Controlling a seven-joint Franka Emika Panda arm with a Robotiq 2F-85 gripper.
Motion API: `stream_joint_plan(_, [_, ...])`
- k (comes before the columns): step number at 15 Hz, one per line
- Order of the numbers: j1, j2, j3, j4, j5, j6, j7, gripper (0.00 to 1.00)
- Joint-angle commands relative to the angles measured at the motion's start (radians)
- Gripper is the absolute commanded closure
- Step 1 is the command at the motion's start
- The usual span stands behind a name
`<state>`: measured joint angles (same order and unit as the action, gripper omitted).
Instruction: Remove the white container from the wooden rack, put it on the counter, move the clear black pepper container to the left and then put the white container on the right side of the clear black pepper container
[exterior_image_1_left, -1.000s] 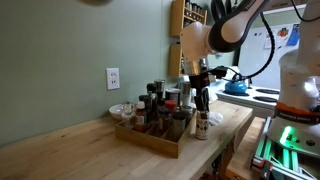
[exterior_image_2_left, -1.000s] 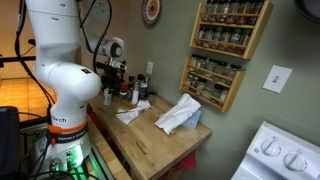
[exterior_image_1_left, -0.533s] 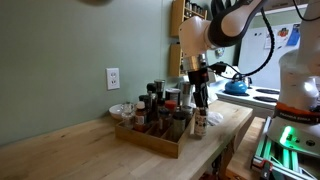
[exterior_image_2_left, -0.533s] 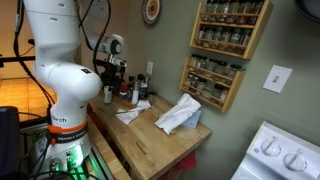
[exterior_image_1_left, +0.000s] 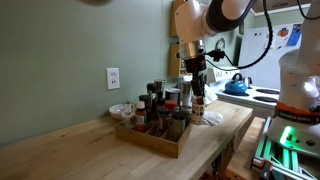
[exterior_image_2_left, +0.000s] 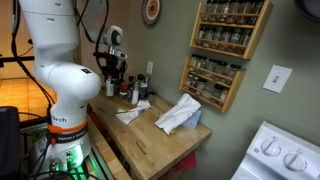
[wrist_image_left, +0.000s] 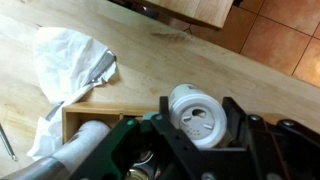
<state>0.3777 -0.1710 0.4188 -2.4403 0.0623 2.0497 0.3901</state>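
My gripper (exterior_image_1_left: 196, 92) is shut on the white container (exterior_image_1_left: 197, 106), a small whitish cylindrical bottle, and holds it in the air beside the right side of the wooden rack (exterior_image_1_left: 152, 141). In the wrist view the container's perforated white lid (wrist_image_left: 193, 117) sits between the black jaws (wrist_image_left: 198, 110), with a corner of the rack (wrist_image_left: 72, 112) below. The rack holds several dark-capped spice bottles (exterior_image_1_left: 155, 105) on the light-wood counter (exterior_image_1_left: 60, 150). I cannot pick out the clear black pepper container among them.
A crumpled white cloth (wrist_image_left: 68, 58) lies on the counter past the rack and also shows in an exterior view (exterior_image_2_left: 178, 114). A small white bowl (exterior_image_1_left: 121, 110) stands behind the rack by the wall. Two wall-hung spice shelves (exterior_image_2_left: 212, 80) hang above the counter. A stove (exterior_image_2_left: 280, 155) adjoins it.
My gripper has risen with the white container, lifting it from near counter level beside the rack's end to slightly higher.
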Motion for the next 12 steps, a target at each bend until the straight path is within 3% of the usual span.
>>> stream_joint_plan(1, [-0.014, -0.006, 0.003, 0.009, -0.061, 0.002, 0.015, 0.69])
stream_joint_plan(12, [-0.037, 0.026, -0.002, 0.020, -0.157, 0.094, 0.015, 0.69])
